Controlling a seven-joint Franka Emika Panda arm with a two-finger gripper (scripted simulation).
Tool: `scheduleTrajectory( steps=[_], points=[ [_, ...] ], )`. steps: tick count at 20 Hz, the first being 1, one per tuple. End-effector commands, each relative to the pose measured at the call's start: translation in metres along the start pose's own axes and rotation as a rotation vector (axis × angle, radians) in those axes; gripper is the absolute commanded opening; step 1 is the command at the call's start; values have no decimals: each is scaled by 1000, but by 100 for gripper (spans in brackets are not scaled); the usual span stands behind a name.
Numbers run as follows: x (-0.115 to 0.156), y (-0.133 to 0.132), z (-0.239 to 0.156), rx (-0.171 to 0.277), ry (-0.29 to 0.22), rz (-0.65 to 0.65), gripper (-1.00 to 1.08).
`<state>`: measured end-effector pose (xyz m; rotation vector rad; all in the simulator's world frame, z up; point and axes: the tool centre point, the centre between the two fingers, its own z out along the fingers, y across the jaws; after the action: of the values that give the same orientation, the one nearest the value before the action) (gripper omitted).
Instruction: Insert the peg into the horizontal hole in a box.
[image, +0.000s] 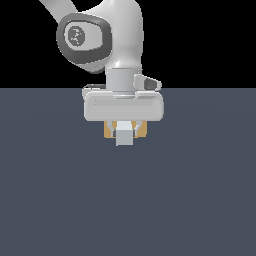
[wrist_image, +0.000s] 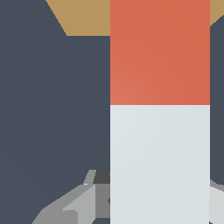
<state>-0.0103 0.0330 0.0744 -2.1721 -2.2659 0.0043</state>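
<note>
My gripper (image: 124, 131) hangs just above the floor, shut on the peg (image: 124, 138). In the exterior view only the peg's pale square end faces the camera. Behind the fingers, slivers of the tan box (image: 107, 131) show on both sides of the peg. In the wrist view the peg (wrist_image: 159, 162) runs away from the hand, white near me and orange-red at its far end (wrist_image: 159, 52). That orange end overlaps the edge of the box (wrist_image: 85, 17). The hole is hidden behind the peg and the hand. Grey finger parts (wrist_image: 65, 210) show beside the white section.
A flat dark blue-grey floor (image: 60, 200) spreads all around. The arm's white wrist and elbow housing (image: 82, 37) rise above the hand.
</note>
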Motion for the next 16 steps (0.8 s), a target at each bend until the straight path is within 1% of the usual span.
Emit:
scheduleTrajectory(
  steps=[1, 5, 12, 16],
  points=[
    [5, 1, -1, -3, 0, -1, -100],
    [24, 0, -2, -3, 0, -1, -100],
    [77, 0, -3, -5, 1, -1, -100],
    [93, 1, -3, -6, 1, -1, -100]
  ],
)
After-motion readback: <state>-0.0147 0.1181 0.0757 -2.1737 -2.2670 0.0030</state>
